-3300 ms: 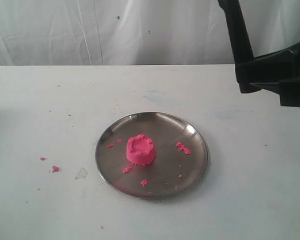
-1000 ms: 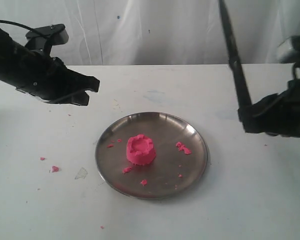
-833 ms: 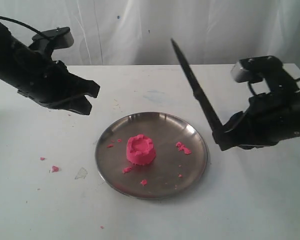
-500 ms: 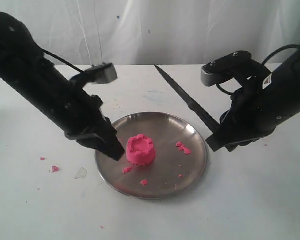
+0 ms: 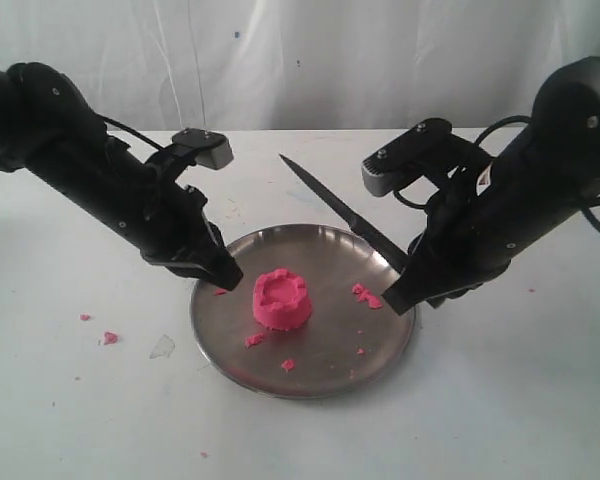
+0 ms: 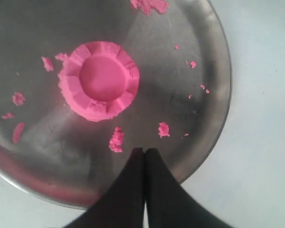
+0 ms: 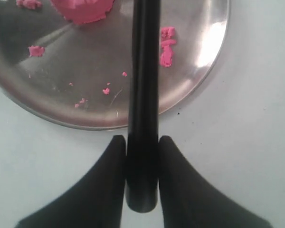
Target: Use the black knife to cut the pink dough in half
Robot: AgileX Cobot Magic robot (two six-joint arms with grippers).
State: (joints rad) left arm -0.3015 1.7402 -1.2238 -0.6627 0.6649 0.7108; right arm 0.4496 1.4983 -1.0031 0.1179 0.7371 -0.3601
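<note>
Closest to the exterior camera is the white bench (image 5: 480, 420), with a few pink crumbs (image 5: 110, 338) lying left of the steel plate (image 5: 325, 350). The pink dough (image 5: 282, 298) sits whole a little left of the plate's middle, with small pink scraps (image 5: 366, 296) scattered around it on the steel.

My left tool (image 5: 227, 281) hangs over the plate's left rim, near the dough but not touching it. Only my left wrist view shows its state: the left tool (image 6: 144, 150) has its two fingers pressed tight together, holding nothing. That view also gives the dough (image 6: 99, 80) from above, showing a notched rim around a sunken round centre, which the exterior view barely shows.

My right tool (image 5: 395, 298) is at the plate's right rim, where my own arm hides the grip from the exterior camera. The right wrist view settles it: the right tool (image 7: 142, 138) is clamped on the black knife (image 7: 145, 71), one finger on each side of the handle. The knife crosses the plate (image 7: 61, 99) and covers a strip of it, and the dough (image 7: 83, 9) is cut off at the frame edge.

Farther back, the black knife (image 5: 335, 205) slants up and leftward over the far rim. A white curtain (image 5: 300, 60) closes off the back.
</note>
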